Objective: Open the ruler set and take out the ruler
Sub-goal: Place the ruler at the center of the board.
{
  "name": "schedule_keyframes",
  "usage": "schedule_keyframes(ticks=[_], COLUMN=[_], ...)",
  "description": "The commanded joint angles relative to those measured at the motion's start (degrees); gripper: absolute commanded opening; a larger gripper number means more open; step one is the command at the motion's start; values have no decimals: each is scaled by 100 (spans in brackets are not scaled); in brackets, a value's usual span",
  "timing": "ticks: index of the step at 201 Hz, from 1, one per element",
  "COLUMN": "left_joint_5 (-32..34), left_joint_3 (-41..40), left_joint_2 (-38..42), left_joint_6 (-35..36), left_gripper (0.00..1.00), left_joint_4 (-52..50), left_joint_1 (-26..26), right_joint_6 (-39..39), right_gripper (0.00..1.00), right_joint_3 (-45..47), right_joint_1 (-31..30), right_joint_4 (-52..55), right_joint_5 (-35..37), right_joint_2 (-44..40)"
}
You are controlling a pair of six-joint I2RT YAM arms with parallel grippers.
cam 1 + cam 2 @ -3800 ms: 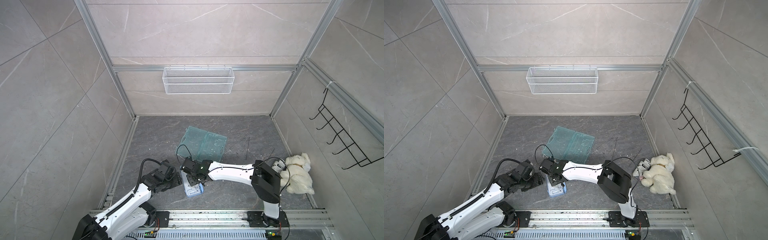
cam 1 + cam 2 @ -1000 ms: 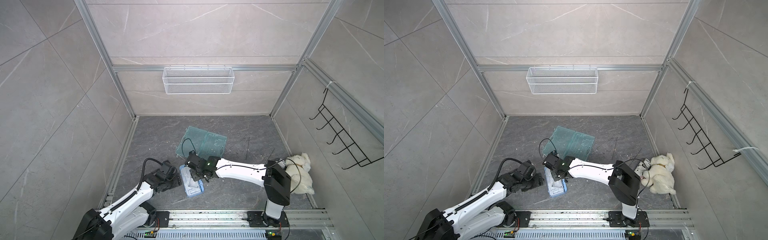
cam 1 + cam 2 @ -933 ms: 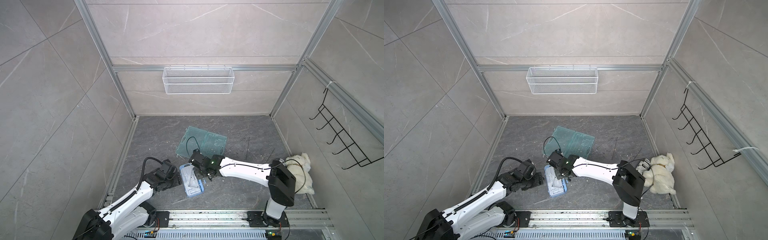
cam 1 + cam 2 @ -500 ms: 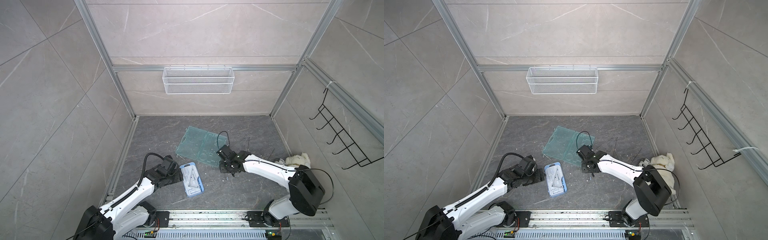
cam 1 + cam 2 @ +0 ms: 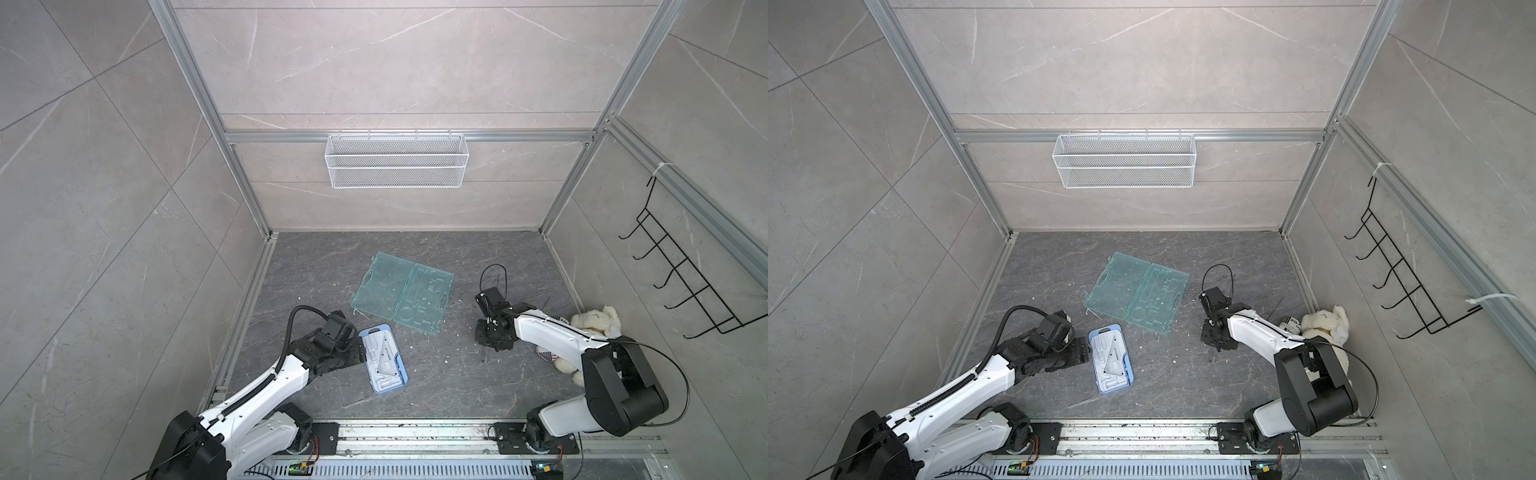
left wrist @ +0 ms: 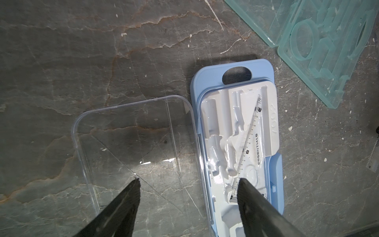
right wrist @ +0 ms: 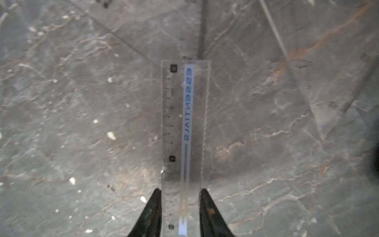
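In both top views the blue plastic ruler set (image 5: pixel 401 363) lies open on the gray stone floor (image 5: pixel 436 374), just beside the left gripper (image 5: pixel 358 353). The right gripper (image 5: pixel 487 337) is well apart.

In the left wrist view, the left gripper is spread wide above the clear lid (image 6: pixel 131 147). A see-through triangle (image 6: pixel 251 147) reads "ESSENTIALS".

In the right wrist view, the right gripper pinches the long clear ruler (image 7: pixel 185 123), lettered "ESSENTIALS" in blue, backward.

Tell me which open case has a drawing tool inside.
The blue case: a clear set square lies inside it. The green case looks empty.
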State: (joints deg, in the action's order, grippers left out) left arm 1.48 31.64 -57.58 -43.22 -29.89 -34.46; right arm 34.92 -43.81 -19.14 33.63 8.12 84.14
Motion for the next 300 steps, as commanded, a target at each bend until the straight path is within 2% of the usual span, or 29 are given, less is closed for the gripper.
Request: schedule_keyframes(ticks=[1, 108, 188, 229, 244, 261, 300], left_joint_5=[63, 11, 99, 131, 127, 117, 47], left_joint_3=[88, 134, 106, 91, 55, 12, -68], left_joint_2=[102, -55, 132, 190, 228, 240, 177], left_joint_6=[156, 203, 222, 109, 14, -114, -411], left_gripper=[77, 77, 77, 78, 78, 78, 79], left_joint_4=[24, 110, 1, -28, -9, 33, 121], left_joint_1=[12, 10, 10, 10, 10, 20, 35], right_joint_6=[-7, 270, 253, 101, -18, -187, -405], right_gripper=[31, 32, 45, 51, 53, 54, 54], right_joint_3=[176, 365, 382, 268, 1, -582, -1622], right_joint_1=[175, 401, 446, 400, 178, -395, -1968], right_joint_4=[-67, 223, 212, 445, 680, 1078, 1431], right_joint_5=[69, 208, 181, -134, -302, -256, -249], right_joint_2=[-24, -135, -208, -1051, -1547, -1818, -1331])
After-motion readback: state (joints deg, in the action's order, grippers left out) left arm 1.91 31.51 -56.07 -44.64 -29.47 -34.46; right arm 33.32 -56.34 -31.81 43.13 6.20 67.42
